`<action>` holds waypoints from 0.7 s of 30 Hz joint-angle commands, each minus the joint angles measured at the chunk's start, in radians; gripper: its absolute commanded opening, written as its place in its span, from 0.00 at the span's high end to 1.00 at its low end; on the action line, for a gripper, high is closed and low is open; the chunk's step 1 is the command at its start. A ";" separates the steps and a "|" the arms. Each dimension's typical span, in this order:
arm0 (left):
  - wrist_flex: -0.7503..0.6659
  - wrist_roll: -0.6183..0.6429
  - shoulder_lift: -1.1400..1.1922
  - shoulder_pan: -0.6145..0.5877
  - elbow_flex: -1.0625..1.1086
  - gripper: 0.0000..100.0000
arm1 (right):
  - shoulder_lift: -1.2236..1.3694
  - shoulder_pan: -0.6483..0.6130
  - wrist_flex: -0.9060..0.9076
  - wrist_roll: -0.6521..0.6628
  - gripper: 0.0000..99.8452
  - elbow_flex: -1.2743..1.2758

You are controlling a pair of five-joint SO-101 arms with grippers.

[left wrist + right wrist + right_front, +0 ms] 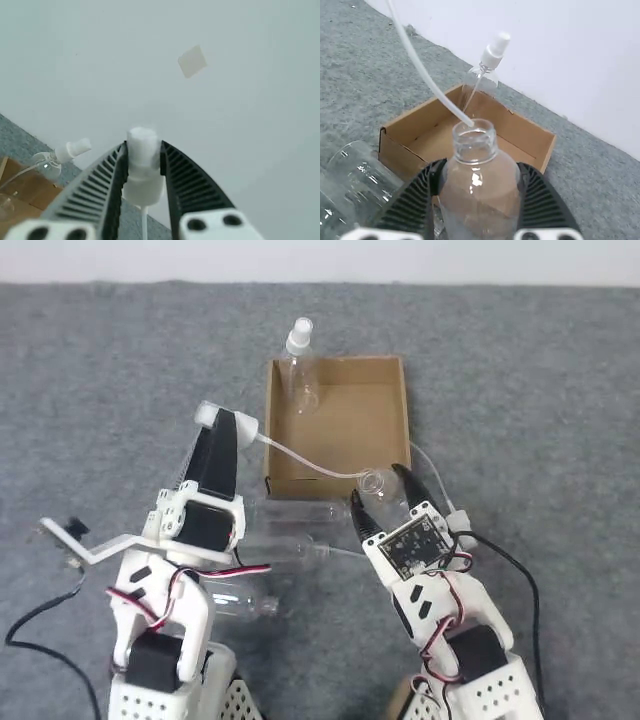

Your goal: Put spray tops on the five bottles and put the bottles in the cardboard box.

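Spray top (144,175) is pinched in the left gripper (143,146), and its tube (420,65) runs across to the right gripper (378,483). That one's clamped on an open bottle (477,190), tube tip right at the mouth. Box (535,135) sits just past it with a capped bottle (480,75) standing inside. Spare bottles (290,550) lie between the arms.
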 commanded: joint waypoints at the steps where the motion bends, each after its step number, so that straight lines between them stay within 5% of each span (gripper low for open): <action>1: -0.064 -0.020 -0.018 0.005 -0.004 0.99 | -0.018 -0.010 -0.028 0.017 0.94 -0.011; 21: -0.028 -0.110 -0.020 0.158 0.016 0.99 | -0.018 -0.010 -0.025 0.017 0.94 -0.008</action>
